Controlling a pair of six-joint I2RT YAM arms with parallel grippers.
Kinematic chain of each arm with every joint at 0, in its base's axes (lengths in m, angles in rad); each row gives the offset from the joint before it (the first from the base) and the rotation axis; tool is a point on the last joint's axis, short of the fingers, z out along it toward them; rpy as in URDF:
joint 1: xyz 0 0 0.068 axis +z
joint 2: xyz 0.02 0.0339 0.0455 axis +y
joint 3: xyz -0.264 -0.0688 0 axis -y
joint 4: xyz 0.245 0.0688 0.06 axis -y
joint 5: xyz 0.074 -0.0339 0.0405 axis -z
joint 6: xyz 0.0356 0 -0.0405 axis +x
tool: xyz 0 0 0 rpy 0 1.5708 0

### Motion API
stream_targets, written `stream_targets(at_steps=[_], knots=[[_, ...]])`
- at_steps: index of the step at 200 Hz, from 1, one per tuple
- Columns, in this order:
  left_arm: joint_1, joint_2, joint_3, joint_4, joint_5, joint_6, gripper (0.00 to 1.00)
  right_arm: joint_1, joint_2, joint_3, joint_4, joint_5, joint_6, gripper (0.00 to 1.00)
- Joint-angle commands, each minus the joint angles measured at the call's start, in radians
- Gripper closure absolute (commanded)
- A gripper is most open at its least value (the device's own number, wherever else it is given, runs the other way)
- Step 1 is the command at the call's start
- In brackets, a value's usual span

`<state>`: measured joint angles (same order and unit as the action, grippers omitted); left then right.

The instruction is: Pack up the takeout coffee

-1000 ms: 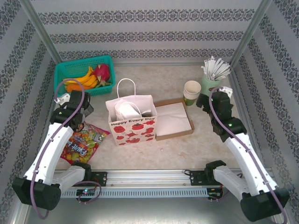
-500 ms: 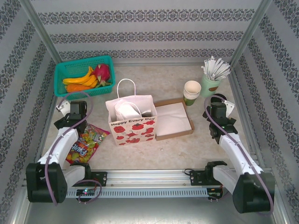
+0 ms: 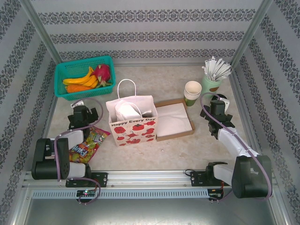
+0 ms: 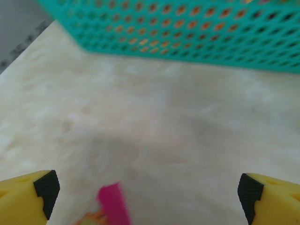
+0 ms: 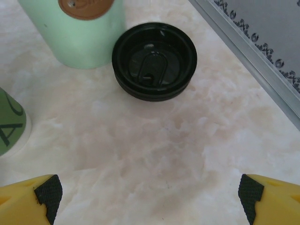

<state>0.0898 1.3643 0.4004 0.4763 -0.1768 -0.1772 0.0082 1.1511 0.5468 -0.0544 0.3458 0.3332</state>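
The takeout coffee is out of view. A white paper bag printed with red flowers point(image 3: 132, 123) stands open mid-table, with something white inside. My left gripper point(image 3: 77, 108) point(image 4: 150, 192) is open over bare table left of the bag, its yellow fingers point(image 4: 28, 197) wide apart and holding nothing. My right gripper point(image 3: 216, 101) point(image 5: 150, 192) is also open and holding nothing, low over the table at the right. Just ahead of it, a loose black lid point(image 5: 154, 61) lies flat beside a pale green cup point(image 5: 79, 33) point(image 3: 212, 83) that holds white sticks.
A teal basket point(image 3: 70, 70) point(image 4: 187, 33) of fruit sits at the back left. A candy packet point(image 3: 86, 140) point(image 4: 114, 204) lies by the left arm. A cardboard tray point(image 3: 174, 135) of napkins adjoins the bag. Stacked paper cups point(image 3: 192, 91) point(image 5: 7, 122) stand nearby. A metal frame rail point(image 5: 253, 47) borders the right side.
Both arms have drawn back toward their bases and folded down low. Both grippers stay open and hold nothing.
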Motion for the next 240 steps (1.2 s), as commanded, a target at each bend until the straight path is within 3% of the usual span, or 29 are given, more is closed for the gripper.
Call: stream_targets(at_steps=[1, 28, 41, 65, 73, 131, 161, 178, 195, 240], knots=[[-0.014, 0.054, -0.056, 0.361, 0.213, 0.089, 0.0, -0.008, 0.008, -0.004, 0.104, -0.018, -0.034, 0.02], [-0.064, 0.226, -0.085, 0.605, 0.228, 0.159, 0.01, -0.008, 0.031, -0.026, 0.196, -0.02, -0.056, 0.02], [-0.07, 0.179, -0.018, 0.393, 0.181, 0.146, 0.0, -0.008, 0.044, -0.053, 0.275, -0.015, -0.082, 0.02], [-0.116, 0.196, -0.017, 0.416, -0.022, 0.121, 0.0, -0.009, 0.124, -0.12, 0.52, 0.0, -0.136, 0.02], [-0.116, 0.196, -0.013, 0.408, -0.028, 0.122, 0.0, -0.009, 0.133, -0.097, 0.493, -0.028, -0.159, 0.02], [-0.117, 0.195, -0.014, 0.409, -0.027, 0.122, 0.0, 0.011, 0.253, -0.211, 0.934, -0.071, -0.224, 0.02], [-0.117, 0.194, -0.012, 0.407, -0.012, 0.127, 0.01, 0.04, 0.286, -0.257, 1.026, -0.145, -0.283, 0.02], [-0.117, 0.196, -0.011, 0.405, -0.001, 0.132, 0.0, 0.041, 0.407, -0.266, 1.205, -0.177, -0.301, 0.02], [-0.116, 0.196, -0.009, 0.401, 0.012, 0.137, 0.0, 0.037, 0.343, -0.217, 1.007, -0.18, -0.29, 0.02], [-0.116, 0.196, -0.006, 0.396, 0.018, 0.139, 0.0, 0.028, 0.372, -0.183, 1.015, -0.183, -0.28, 0.02]])
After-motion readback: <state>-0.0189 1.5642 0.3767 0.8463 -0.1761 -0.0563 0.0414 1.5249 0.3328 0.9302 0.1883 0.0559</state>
